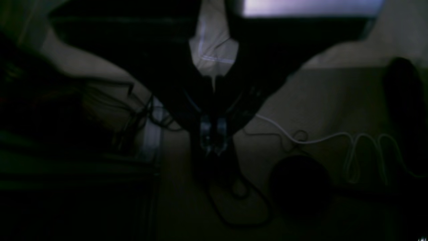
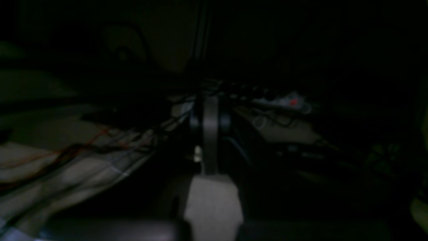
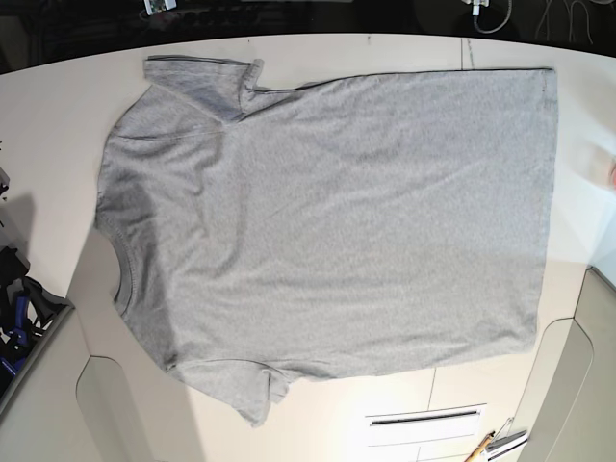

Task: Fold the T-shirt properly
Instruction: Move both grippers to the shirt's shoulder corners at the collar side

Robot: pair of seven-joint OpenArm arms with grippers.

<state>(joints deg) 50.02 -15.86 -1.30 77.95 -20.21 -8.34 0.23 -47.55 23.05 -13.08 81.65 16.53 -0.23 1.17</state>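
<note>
A grey T-shirt (image 3: 327,221) is laid flat, plain side up with no lettering seen, on a pale surface (image 3: 58,106), collar toward the base view's left. The left end effector (image 1: 213,134) and right end effector (image 2: 210,134) are shown clenched and empty in dim wrist views, away from the shirt.

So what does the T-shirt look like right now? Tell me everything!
The T-shirt is heather grey and looks like soft cotton. It lies spread out flat on the pale table, plain side up, no letters showing. Its ribbed neck points to the base view's left and its straight hem to the right. One short sleeve lies at the top, one at the bottom. There are only small wrinkles, and it is not folded yet. Nothing but the table touches it.
</note>
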